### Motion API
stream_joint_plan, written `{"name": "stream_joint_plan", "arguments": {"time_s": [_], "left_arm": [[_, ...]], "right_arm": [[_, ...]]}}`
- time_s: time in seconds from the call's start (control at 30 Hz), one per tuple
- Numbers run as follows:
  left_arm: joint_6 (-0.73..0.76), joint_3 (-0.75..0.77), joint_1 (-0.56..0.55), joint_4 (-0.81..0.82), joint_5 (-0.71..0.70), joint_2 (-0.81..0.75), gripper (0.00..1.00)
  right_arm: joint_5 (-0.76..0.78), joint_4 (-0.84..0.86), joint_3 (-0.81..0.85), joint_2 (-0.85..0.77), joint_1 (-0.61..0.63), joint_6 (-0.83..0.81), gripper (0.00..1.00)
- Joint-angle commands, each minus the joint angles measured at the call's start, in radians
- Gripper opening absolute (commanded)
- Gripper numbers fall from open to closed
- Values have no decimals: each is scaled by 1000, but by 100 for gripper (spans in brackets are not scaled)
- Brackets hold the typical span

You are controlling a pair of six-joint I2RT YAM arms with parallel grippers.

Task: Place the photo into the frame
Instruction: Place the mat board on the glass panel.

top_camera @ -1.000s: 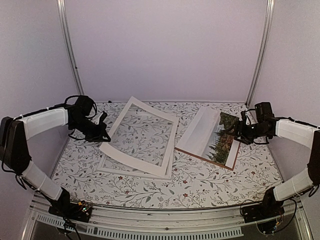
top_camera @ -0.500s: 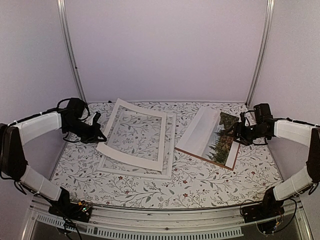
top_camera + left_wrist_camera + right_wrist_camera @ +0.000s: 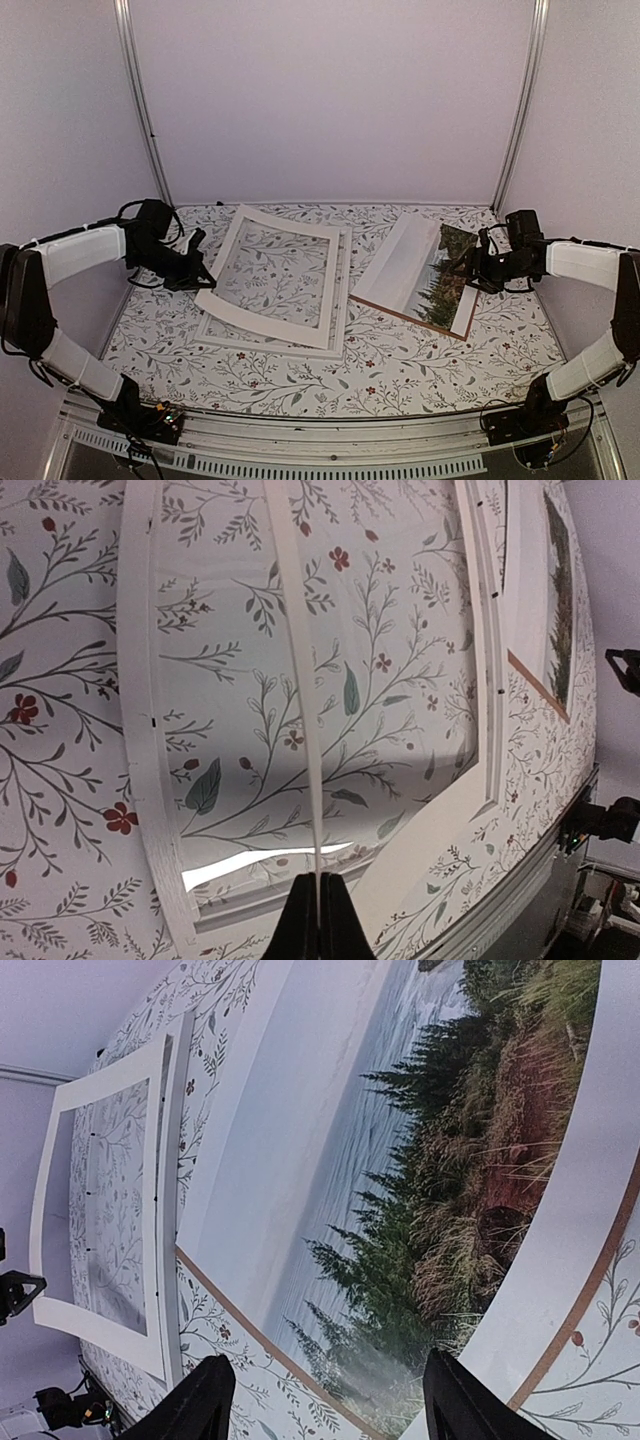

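Photo [image 3: 425,270] lies beside the frame [image 3: 344,290], not yet inserted; left tool [image 3: 320,882] pinches a white mat [image 3: 262,320], right tool [image 3: 325,1365] spread.

This is a robotics lab cell, not a lived-in room: bare pale walls [image 3: 330,100] close in three sides, joined by aluminium upright posts [image 3: 140,100]. Two robot arms, the left arm [image 3: 80,250] and the right arm [image 3: 585,262], stand bolted at the near edge of a table spread with a leaf-patterned cloth [image 3: 400,360]. A slotted metal rail [image 3: 320,440] runs along that edge, with exposed circuit boards [image 3: 165,420] and loose cables at the arm bases.
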Motion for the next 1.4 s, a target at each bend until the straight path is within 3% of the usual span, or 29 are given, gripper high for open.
{"name": "stream_joint_plan", "arguments": {"time_s": [0.0, 0.97, 1.37], "left_arm": [[19, -12, -17, -5, 21, 16, 0], [-21, -11, -83, 59, -76, 80, 1], [-18, 3, -95, 56, -120, 93, 25]], "right_arm": [[-12, 23, -18, 12, 6, 1, 68], [-22, 39, -22, 34, 5, 4, 68], [-24, 51, -38, 37, 5, 6, 68]]}}
